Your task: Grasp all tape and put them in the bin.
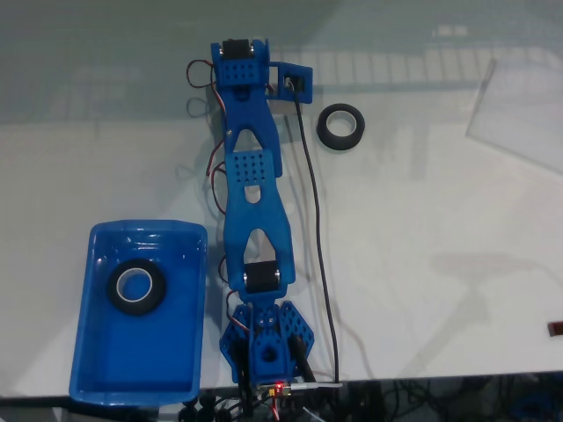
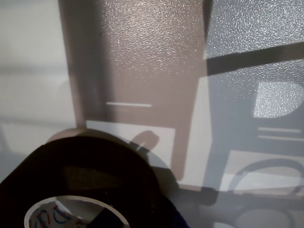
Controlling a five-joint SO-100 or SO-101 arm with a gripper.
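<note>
One roll of tape (image 1: pixel 136 286) already sits in the blue bin (image 1: pixel 185 308) at 8 o'clock. Another (image 1: pixel 339 127) lies on the counter (image 1: pixel 422 264) at 1 o'clock, beside the gripper (image 1: pixel 295 83). The gripper's clenched on a roll of tape. I'd say the next move is lifting that roll toward the bin.

This looked like a robotics lab or hobbyist's workbench rather than a home room. A blue 3D-printed arm (image 1: pixel 253 189) lay stretched across a plain white surface (image 1: pixel 422 290) — its servo motors exposed, thin red and black wires looping out along its side. A black cable (image 1: pixel 315 220) ran down to the near edge, where a small circuit board (image 1: pixel 280 388) glowed with a red light among a tangle of cords. A clear plastic sheet (image 1: pixel 521 119) lay at the far right — loose workshop material.
</note>
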